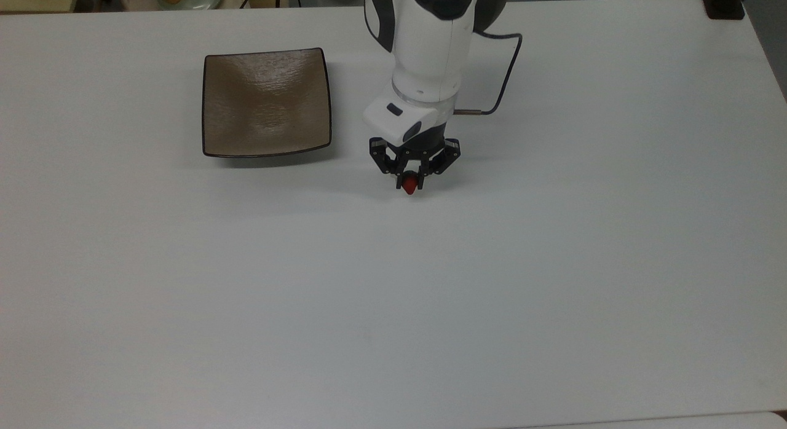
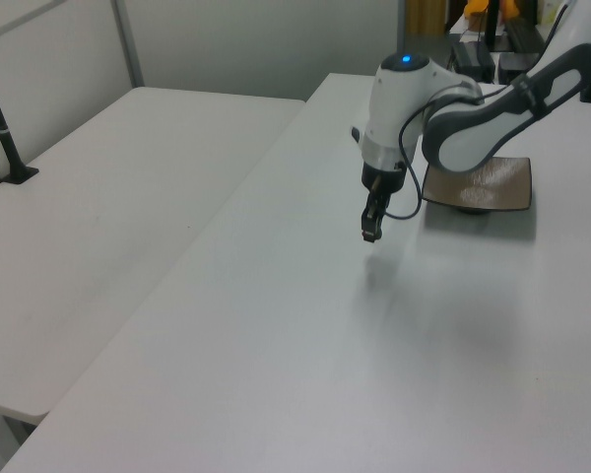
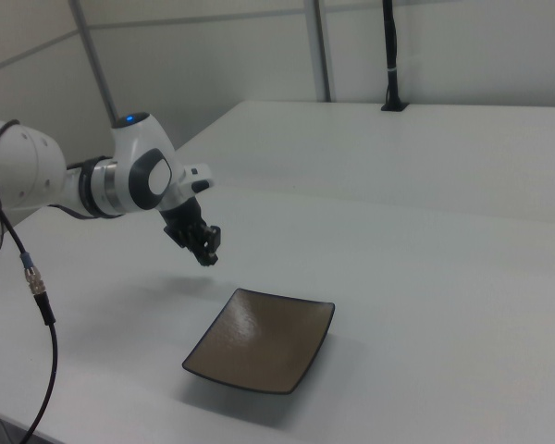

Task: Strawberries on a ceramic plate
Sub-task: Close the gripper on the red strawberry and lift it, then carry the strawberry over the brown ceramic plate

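Above the surface [image 1: 553,263], hand [image 1: 410,184] pinching strawberry [image 1: 409,185] by its tip; shallow grip could slip before reaching ceramic plate [image 1: 265,103].

The top view looks straight down on my bench [image 1: 553,263] from high up, my arm [image 1: 430,42] entering at 12 o'clock. The left view stands low off one bench side, the right view off the opposite side and nearer. All three share my pincer [image 1: 410,182] [image 2: 371,233] [image 3: 206,254] and the ceramic plate [image 1: 265,103] [image 2: 492,187] [image 3: 264,340].
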Controlling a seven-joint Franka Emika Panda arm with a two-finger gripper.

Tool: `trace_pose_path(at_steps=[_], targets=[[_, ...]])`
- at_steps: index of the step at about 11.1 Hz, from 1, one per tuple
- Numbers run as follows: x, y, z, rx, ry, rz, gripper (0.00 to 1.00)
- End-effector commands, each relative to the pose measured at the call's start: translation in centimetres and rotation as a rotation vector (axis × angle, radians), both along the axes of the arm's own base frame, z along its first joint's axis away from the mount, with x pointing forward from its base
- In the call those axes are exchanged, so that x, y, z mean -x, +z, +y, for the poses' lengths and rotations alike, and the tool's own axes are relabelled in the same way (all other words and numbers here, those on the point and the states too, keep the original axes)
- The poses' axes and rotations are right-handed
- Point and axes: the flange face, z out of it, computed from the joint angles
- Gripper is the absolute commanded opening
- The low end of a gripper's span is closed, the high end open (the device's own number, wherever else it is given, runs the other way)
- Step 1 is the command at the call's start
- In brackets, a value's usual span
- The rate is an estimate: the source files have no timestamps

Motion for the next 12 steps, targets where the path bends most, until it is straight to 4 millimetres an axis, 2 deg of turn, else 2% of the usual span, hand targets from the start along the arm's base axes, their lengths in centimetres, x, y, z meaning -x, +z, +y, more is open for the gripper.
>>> trace_pose_path(at_steps=[1,4,7,9,12], targets=[[1.2,6.6,-2.0,-0.055,-0.083,0.014,0.14],[2.7,12.5,-3.9,-0.048,-0.106,0.029,0.14],[4.4,15.9,-6.7,-0.091,-0.044,0.088,0.14],[5.6,17.0,-8.7,-0.071,0.044,0.148,0.14],[6.3,17.0,-12.3,-0.048,0.203,0.223,0.14]])
